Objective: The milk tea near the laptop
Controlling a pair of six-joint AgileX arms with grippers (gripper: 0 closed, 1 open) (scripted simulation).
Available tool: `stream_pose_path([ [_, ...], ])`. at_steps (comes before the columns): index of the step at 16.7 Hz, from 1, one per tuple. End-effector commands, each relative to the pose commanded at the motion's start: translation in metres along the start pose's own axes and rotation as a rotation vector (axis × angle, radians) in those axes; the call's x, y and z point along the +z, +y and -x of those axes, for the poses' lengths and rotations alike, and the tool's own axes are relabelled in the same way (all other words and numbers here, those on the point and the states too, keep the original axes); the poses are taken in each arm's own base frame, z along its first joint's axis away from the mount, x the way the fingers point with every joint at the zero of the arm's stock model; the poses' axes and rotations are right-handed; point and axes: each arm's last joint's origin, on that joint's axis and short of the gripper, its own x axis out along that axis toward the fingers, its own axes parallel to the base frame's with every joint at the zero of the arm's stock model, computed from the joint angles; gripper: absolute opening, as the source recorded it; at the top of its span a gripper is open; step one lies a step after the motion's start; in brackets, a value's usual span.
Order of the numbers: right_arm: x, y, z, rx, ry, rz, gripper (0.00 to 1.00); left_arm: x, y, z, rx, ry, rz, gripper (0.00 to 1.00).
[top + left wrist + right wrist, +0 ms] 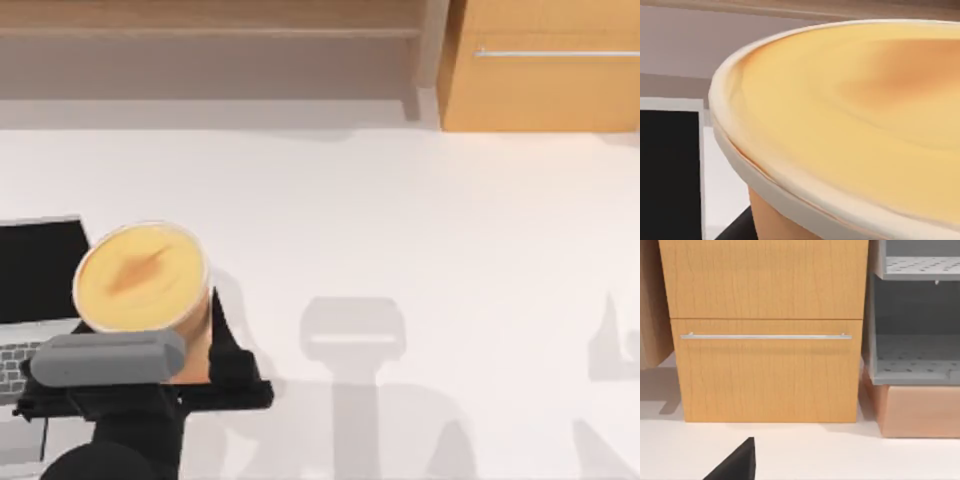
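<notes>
Left gripper point(190, 385) at the cup's base; it holds the cup. Milk tea point(142, 278): orange-tan cup, pale rim, flat yellow-orange top, at table's point(420, 230) left, overlapping laptop point(35, 275). Laptop cut off by frame edge. Right wrist faces a wooden drawer point(765, 370).

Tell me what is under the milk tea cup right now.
From above, the milk tea, held in the left gripper, overlaps the right edge of the laptop and the white table. Its wide top hides its base, so contact or clearance cannot be told.
</notes>
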Motion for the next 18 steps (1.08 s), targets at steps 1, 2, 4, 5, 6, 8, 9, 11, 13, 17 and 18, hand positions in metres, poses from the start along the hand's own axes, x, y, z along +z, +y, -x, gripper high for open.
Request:
stream_pose_path([
  [1,0.000,0.000,0.000,0.000,0.000,0.000,1.00,0.000,-0.001,-0.001,-0.001,-0.005,0.011,0.00],
  [2,0.000,0.000,0.000,0.000,0.000,0.000,1.00,-0.001,-0.002,-0.001,-0.002,-0.010,0.022,0.00],
  [4,0.000,0.000,0.000,0.000,0.000,0.000,1.00,-0.003,-0.003,-0.002,-0.004,-0.018,0.039,0.00],
  [5,0.000,0.000,0.000,0.000,0.000,0.000,1.00,-0.004,-0.003,-0.002,-0.005,-0.021,0.044,0.00],
  [6,0.000,0.000,0.000,0.000,0.000,0.000,1.00,-0.006,-0.004,-0.001,-0.007,-0.022,0.048,0.00],
  [8,0.000,0.000,0.000,0.000,0.000,0.000,1.00,-0.010,-0.003,-0.001,-0.009,-0.020,0.044,0.00],
  [9,0.000,0.000,0.000,0.000,0.000,0.000,1.00,-0.012,-0.002,0.000,-0.010,-0.016,0.037,0.00],
  [11,0.000,0.000,0.000,0.000,0.000,0.000,1.00,-0.018,0.001,0.001,-0.011,-0.003,0.009,0.00],
  [13,0.000,0.000,0.000,0.000,0.000,0.000,1.00,-0.025,0.005,0.002,-0.009,0.019,-0.036,0.00],
  [17,0.000,0.000,0.000,0.000,0.000,0.000,1.00,-0.031,0.011,0.005,-0.007,0.042,-0.083,0.00],
  [18,0.000,0.000,0.000,0.000,0.000,0.000,1.00,-0.031,0.011,0.005,-0.007,0.042,-0.083,0.00],
])
